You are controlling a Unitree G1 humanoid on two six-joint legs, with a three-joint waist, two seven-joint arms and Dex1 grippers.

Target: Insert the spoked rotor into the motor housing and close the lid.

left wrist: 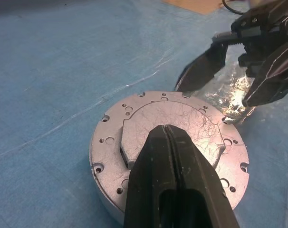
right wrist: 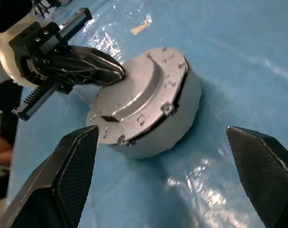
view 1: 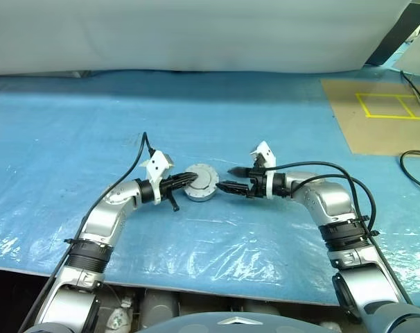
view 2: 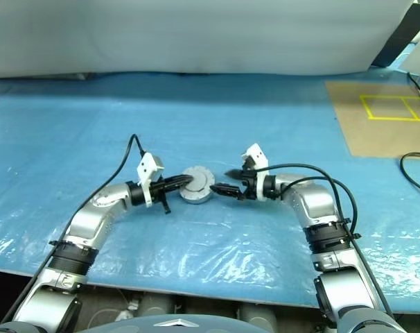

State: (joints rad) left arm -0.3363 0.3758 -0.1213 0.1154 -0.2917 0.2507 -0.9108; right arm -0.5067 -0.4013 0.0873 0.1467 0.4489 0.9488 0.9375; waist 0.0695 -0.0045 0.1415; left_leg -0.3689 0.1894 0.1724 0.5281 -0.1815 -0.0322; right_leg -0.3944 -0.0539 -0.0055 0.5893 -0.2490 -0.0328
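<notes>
Right wrist view: spread right claw (right wrist: 165, 178) faces the motor housing (right wrist: 148, 111); pressed-together left claw (left wrist: 170, 142) rests on its lid (left wrist: 168, 123).

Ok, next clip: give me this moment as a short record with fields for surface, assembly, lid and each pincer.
surface: blue plastic sheet over the table
assembly: motor housing standing on the sheet
lid: lid lies on top of the housing
left pincer: left pincer shut, tips resting on the lid
right pincer: right pincer open, beside the housing, holding nothing

motor housing (left wrist: 134, 142) interior hidden under lid (left wrist: 177, 123), spoked rotor unseen
</notes>
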